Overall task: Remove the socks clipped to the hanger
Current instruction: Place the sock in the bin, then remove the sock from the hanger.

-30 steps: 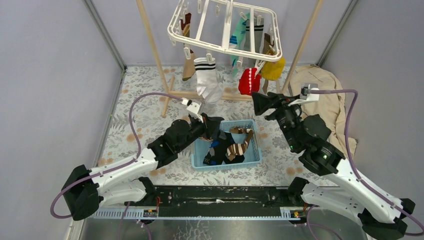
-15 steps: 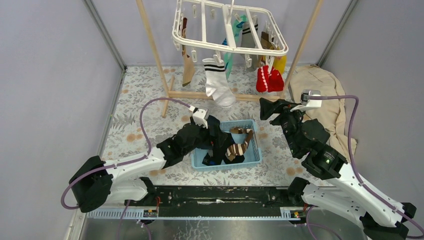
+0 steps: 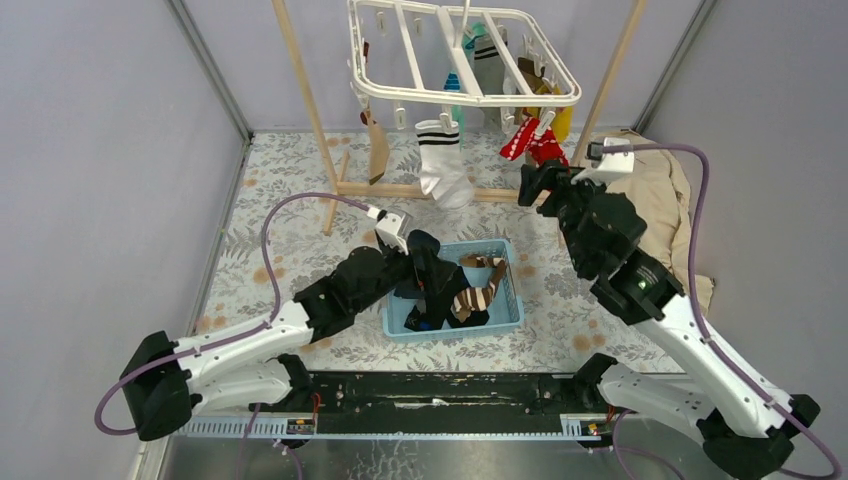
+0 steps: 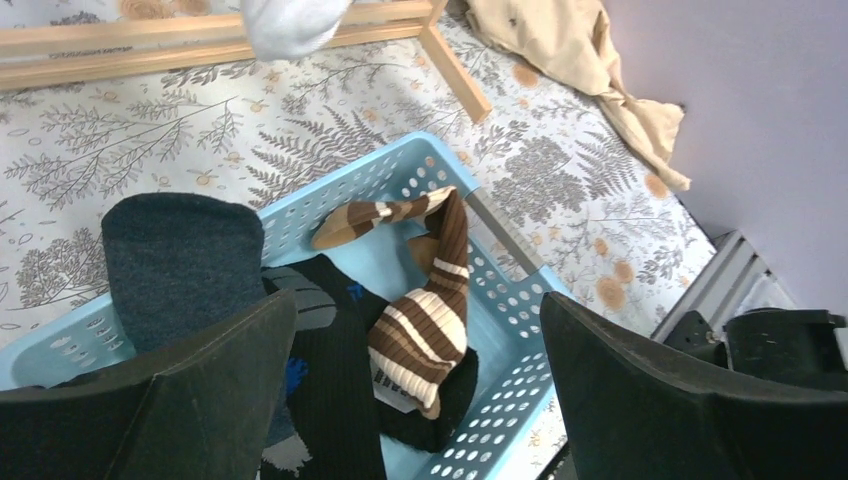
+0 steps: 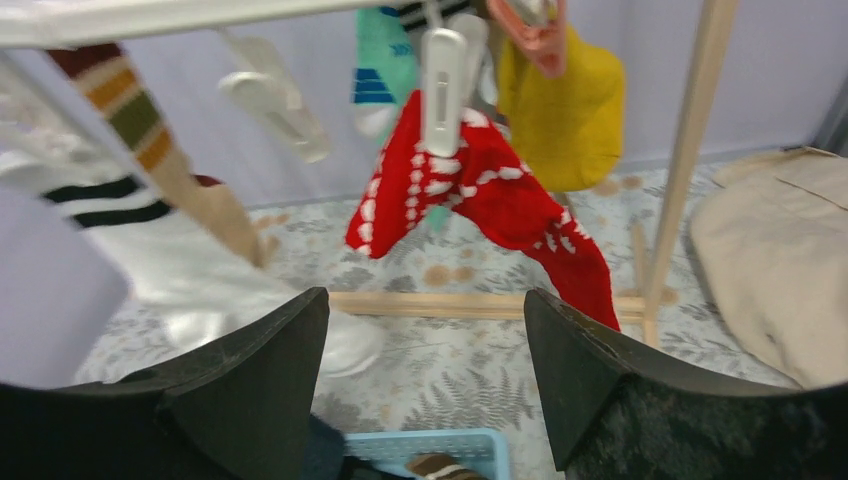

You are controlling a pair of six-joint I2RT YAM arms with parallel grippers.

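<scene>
Since a second ago: our left gripper (image 3: 425,268) has gone from nearly closed to fully spread above the basket (image 3: 505,318). Our right gripper (image 3: 538,180) has moved level to the red sock (image 3: 530,142), and the hanger (image 3: 470,98) has swung from tilted to near level.
Overhead, hanger: we see it hung high at the back, between the wooden rack poles (image 3: 303,95). Its long axis runs left to right and its crossbars run back to front.
Overhead, socks: the white sock (image 3: 441,168), tan sock (image 3: 378,150), red sock and yellow sock (image 3: 562,122) dangle from the hanger's near edge, long axes pointing down. A brown-striped sock (image 3: 478,296) lies in the basket.
Overhead, right gripper: jaws apart and empty, just beside the red sock; we cannot tell whether they touch.
Left wrist, left gripper (image 4: 412,310): fingers spread wide with nothing between them, directly over the basket (image 4: 340,190).
Left wrist, basket contents: the brown-striped sock (image 4: 425,320) is bent, one leg running across and the other toward us. A dark grey sock (image 4: 185,260) stands at the left wall and a black sock (image 4: 330,390) lies underneath.
Right wrist, right gripper (image 5: 425,300): jaws well apart and empty, below the red sock (image 5: 470,190).
Right wrist, red sock: it is pinched at its top by a white clip (image 5: 440,90), with a short part falling down-left and a longer part down-right.
Right wrist, neighbours: the yellow sock (image 5: 560,110) is behind to the right and a teal sock (image 5: 385,70) is behind. The white sock (image 5: 150,240) is at the left, and a beige cloth (image 5: 770,250) lies on the floor at the right.
</scene>
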